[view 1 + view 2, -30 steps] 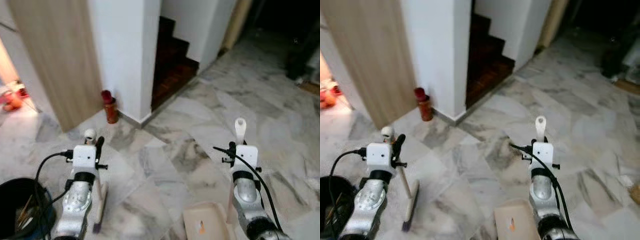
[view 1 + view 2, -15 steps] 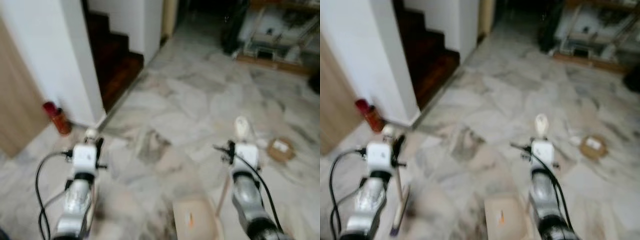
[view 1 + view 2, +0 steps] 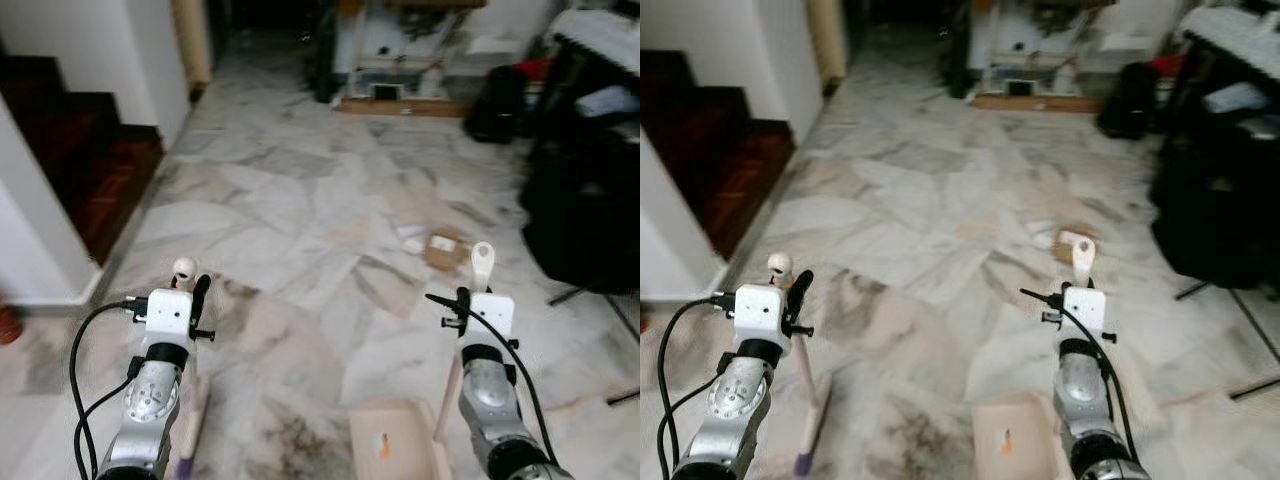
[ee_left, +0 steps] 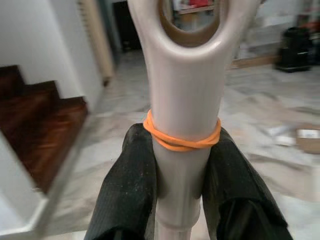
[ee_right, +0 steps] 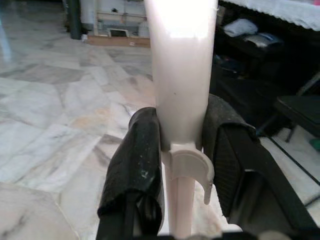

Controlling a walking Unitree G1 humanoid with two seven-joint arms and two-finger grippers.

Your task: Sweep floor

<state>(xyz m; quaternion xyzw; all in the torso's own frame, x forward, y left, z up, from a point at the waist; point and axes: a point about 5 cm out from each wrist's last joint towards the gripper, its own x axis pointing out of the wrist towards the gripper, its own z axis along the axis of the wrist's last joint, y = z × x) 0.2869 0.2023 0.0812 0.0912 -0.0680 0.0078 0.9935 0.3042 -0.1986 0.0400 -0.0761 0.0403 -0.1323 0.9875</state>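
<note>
— Broom (image 3: 810,400) clamped in left claw (image 4: 182,165), dustpan (image 3: 395,445) handle in right claw (image 5: 182,150)?
— Yes. Litter (image 3: 440,248) ahead of right claw; better to sweep low toward pan.

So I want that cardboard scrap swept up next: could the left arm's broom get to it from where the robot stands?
Probably not yet: the cardboard scrap lies well ahead on bare floor, nearer the right gripper; the broom sits by the left gripper.

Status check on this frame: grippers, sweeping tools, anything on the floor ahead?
Left gripper shut on broom handle. Right gripper shut on dustpan handle, dustpan on the floor. Cardboard scrap and paper bits ahead; black stand legs at right.
</note>
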